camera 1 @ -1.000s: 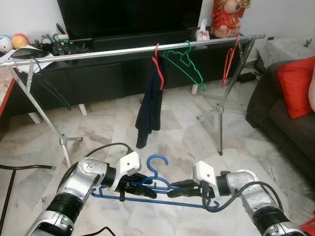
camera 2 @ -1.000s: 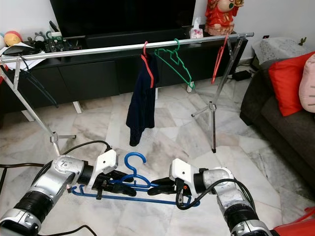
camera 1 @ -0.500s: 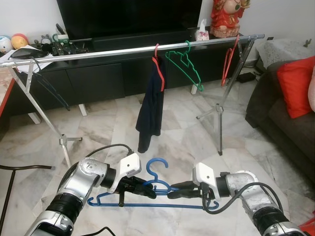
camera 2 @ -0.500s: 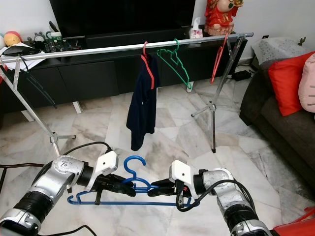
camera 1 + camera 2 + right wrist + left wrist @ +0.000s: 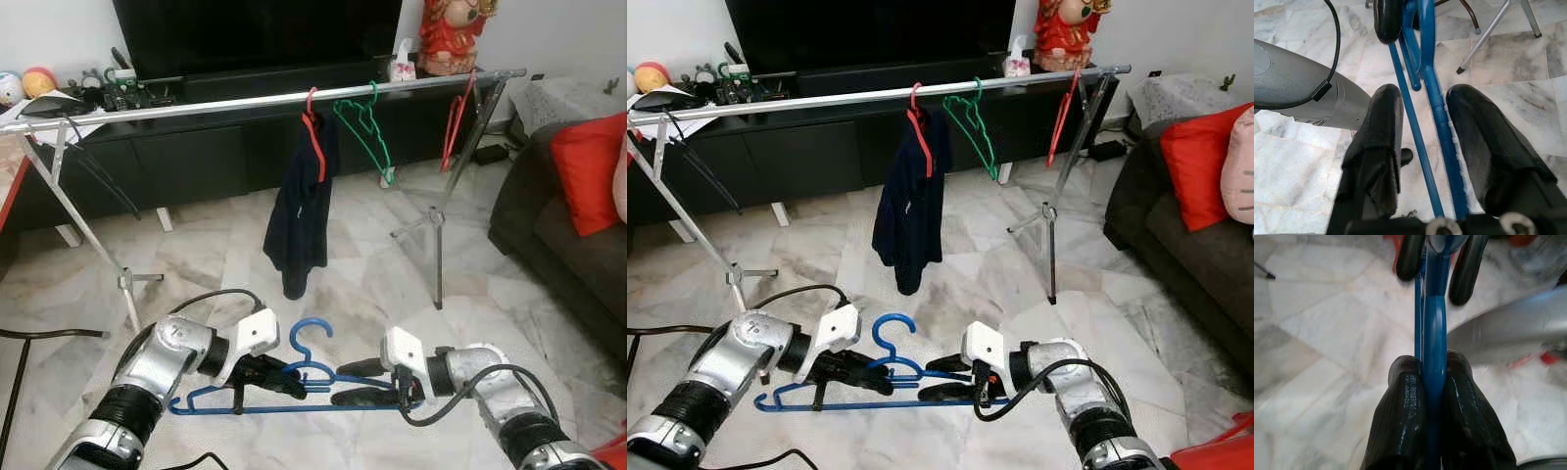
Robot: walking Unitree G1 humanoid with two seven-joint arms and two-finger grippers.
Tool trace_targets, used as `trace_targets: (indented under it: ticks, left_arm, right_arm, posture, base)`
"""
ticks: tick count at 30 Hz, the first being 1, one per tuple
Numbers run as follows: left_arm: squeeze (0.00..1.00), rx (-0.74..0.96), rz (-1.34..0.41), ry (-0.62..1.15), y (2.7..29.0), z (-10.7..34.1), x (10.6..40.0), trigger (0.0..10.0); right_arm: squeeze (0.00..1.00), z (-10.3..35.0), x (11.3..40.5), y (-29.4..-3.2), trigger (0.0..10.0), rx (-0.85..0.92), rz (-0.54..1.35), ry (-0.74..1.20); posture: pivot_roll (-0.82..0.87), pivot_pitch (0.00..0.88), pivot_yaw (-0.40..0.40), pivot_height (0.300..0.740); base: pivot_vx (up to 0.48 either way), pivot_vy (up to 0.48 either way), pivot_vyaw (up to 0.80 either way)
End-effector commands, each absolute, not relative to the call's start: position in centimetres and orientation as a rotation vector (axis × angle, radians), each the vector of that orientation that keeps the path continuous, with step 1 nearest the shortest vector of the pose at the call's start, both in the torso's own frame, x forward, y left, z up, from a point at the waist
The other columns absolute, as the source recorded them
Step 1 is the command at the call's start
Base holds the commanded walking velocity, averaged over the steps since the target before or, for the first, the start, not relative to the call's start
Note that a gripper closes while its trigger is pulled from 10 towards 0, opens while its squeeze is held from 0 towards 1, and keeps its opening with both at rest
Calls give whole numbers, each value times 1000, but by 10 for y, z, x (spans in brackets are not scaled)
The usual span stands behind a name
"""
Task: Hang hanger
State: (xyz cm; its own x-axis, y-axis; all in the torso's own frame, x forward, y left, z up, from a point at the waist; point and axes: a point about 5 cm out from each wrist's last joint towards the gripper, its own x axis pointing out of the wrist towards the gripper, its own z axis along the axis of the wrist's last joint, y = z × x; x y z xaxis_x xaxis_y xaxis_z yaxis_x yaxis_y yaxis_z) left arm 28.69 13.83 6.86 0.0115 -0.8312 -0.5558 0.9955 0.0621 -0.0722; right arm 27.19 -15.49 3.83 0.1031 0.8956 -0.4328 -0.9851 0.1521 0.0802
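Observation:
A blue plastic hanger (image 5: 312, 329) hangs low over the marble floor between my two arms, hook up. My left gripper (image 5: 294, 384) is shut on its shoulder bar just below the hook; in the left wrist view the fingers (image 5: 1405, 396) pinch the blue bar (image 5: 1435, 333). My right gripper (image 5: 341, 384) faces it from the right and is open. In the right wrist view its two fingers (image 5: 1386, 112) stand on either side of the hanger's bars (image 5: 1432, 98) without pressing them. The silver clothes rail (image 5: 225, 101) crosses the room well ahead and above.
On the rail hang a red hanger with a dark garment (image 5: 299, 211), a green hanger (image 5: 364, 127) and another red hanger (image 5: 453, 122). The rack's legs (image 5: 436, 235) stand on the floor. A dark sofa with a red cushion (image 5: 588, 166) is at the right, a TV cabinet (image 5: 196, 147) behind.
My right gripper has opened and let go of the blue hanger. The left gripper keeps its hold, and the hanger's left end has dipped a little. The dark garment has swung on the rail.

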Motion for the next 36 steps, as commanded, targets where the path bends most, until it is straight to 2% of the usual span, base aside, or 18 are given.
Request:
trace_targets:
  ticks: [1, 9, 11, 12, 15, 16, 17, 18, 19, 20, 21, 24, 25, 29, 36]
  left_arm:
    - [0, 461, -1472, 554, 141, 67, 289, 0]
    - [0, 534, -1358, 583, 150, 52, 291, 0]
    - [0, 563, -1220, 575, 156, 45, 297, 0]
    - [0, 563, -1220, 575, 156, 45, 297, 0]
    - [0, 606, -1036, 585, 166, 30, 298, 0]
    - [0, 647, -961, 582, 170, 23, 296, 0]
    - [0, 662, -909, 583, 173, 20, 296, 0]
    - [0, 672, -875, 583, 175, 18, 297, 0]
    - [0, 664, -777, 593, 180, 14, 296, 2549]
    - [0, 654, -651, 612, 188, 6, 294, 4667]
    - [0, 668, -603, 628, 192, 1, 289, 10000]
    - [0, 645, -498, 677, 200, -16, 274, 10000]
    - [0, 588, -422, 720, 205, -28, 260, 10000]
    - [0, 507, -353, 771, 206, -40, 246, 10000]
    - [0, 192, -42, 921, 217, -70, 199, 10000]
  right_arm:
    - [1000, 39, 273, -154, 10000, -274, 1416, 430]
    - [1000, 35, 271, -155, 10000, -294, 1421, 458]
    - [1000, 27, 268, -159, 10000, -332, 1386, 500]
    - [1000, 27, 268, -159, 10000, -332, 1386, 500]
    - [973, 15, 267, -165, 10000, -323, 1245, 562]
    - [518, 9, 269, -168, 10000, -316, 1147, 586]
    - [4, 8, 269, -169, 10000, -318, 1107, 584]
    - [4, 7, 270, -169, 10000, -320, 1085, 580]
    - [0, 3, 270, -171, 10000, -324, 1008, 584]
    - [0, -3, 270, -175, 10000, -321, 895, 605]
    - [0, -7, 269, -177, 10000, -305, 840, 616]
    - [0, -19, 262, -183, 10000, -242, 679, 664]
    - [0, -29, 254, -186, 10000, -177, 560, 716]
    - [0, -40, 244, -189, 10000, -122, 448, 763]
    - [0, -76, 193, -195, 10000, 9, 152, 924]
  posture:
    - [-70, 22, -40, 740]
    - [-70, 23, -40, 740]
    - [-70, 23, -40, 740]
    - [-70, 23, -40, 740]
    - [-68, 23, -38, 740]
    - [-68, 23, -38, 740]
    - [-67, 24, -37, 740]
    - [-67, 24, -37, 740]
    - [-68, 25, -37, 740]
    - [-68, 24, -36, 740]
    - [-67, 26, -36, 740]
    - [-63, 28, -37, 740]
    - [-63, 28, -37, 740]
    - [-63, 28, -37, 740]
    - [-52, 15, -33, 740]
  base:
    - [0, 0, 0]
    - [0, 0, 0]
    - [0, 0, 0]
    - [0, 0, 0]
    - [0, 0, 0]
    - [0, 0, 0]
    - [0, 0, 0]
    - [0, 0, 0]
    - [0, 0, 0]
    - [0, 0, 0]
    - [0, 0, 0]
    - [0, 0, 0]
    - [0, 0, 0]
    - [0, 0, 0]
    - [0, 0, 0]
